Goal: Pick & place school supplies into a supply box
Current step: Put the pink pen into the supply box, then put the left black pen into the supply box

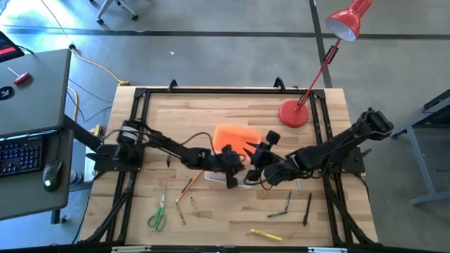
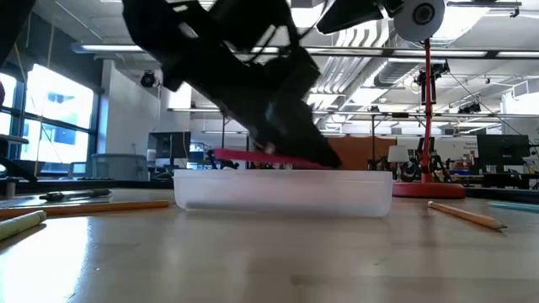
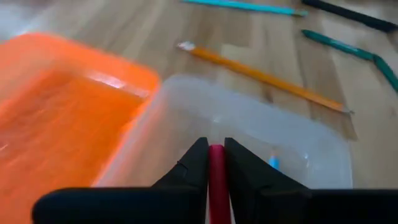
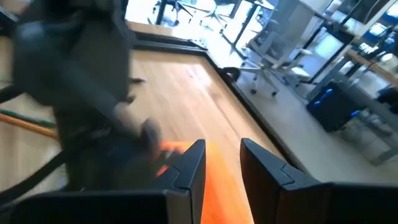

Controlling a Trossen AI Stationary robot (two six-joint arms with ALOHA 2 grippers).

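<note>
Gripping a pink-red pen, the left end effector hovers over the supply box.

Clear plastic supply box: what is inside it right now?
Inside the clear plastic supply box, a small blue item shows. The left gripper, holding a pink-red pen, hides the rest.

An open-plan robotics lab is showing: exposed ceiling ducts are running overhead, with monitor-laden workbenches standing behind the pale wooden surface.
</note>
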